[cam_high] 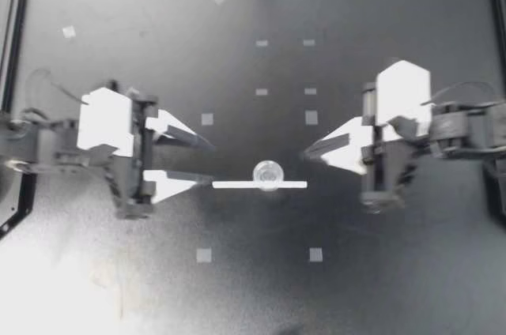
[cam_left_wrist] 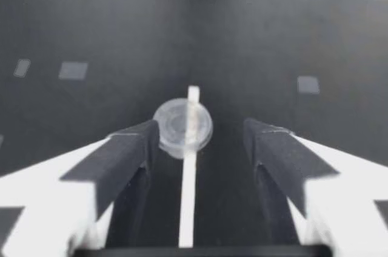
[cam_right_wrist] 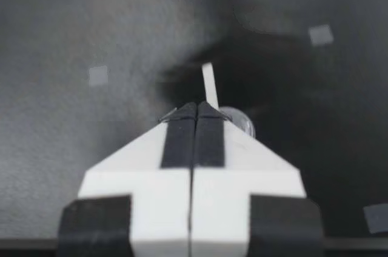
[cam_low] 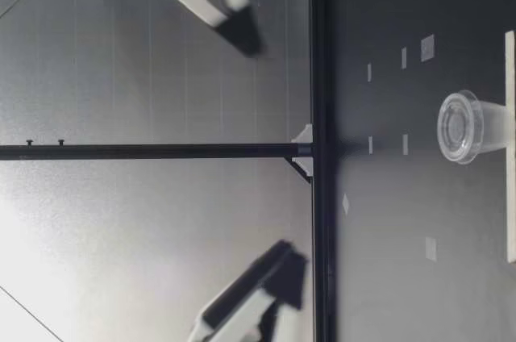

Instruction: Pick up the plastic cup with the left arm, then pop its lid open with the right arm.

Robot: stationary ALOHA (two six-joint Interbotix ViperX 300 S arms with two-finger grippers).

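Top view: left jaws sit mid-left of frame, apart, tips pointing toward centre. Right jaws sit mid-right, pressed together with nothing between them, tip also pointing toward centre. Both are over the black bench (cam_high: 379, 287).

Between them a white strip (cam_high: 237, 185) lies flat, running left-right just below frame centre. A small clear cup (cam_high: 268, 172) sits at about the strip's middle, on its upper edge. Its rim overlaps the strip here, so I can't tell whether they actually touch. The strip's left end is just beside the lower tip of the left jaws. Its right end is near the right jaws' tip but apart from it, slightly lower in frame.

Low view: cup (cam_low: 472, 126) stands upright on the bench, mouth up. Strip (cam_low: 510, 197) lies flat on the surface on the camera side of it. Both sets of jaws hang well above the bench, touching nothing.

Left wrist view: jaws wide apart. Strip (cam_left_wrist: 189, 196) runs down the middle of the gap, clear of both sides. Cup (cam_left_wrist: 182, 126) is ahead of the tips, closer to one of them.

Right wrist view: jaws closed flush. Cup (cam_right_wrist: 239, 120) and the strip's end (cam_right_wrist: 210, 84) are just ahead of the tip, with the cup partly hidden behind it.

Grey tape squares (cam_high: 207, 119) are scattered over the bench around the cup.
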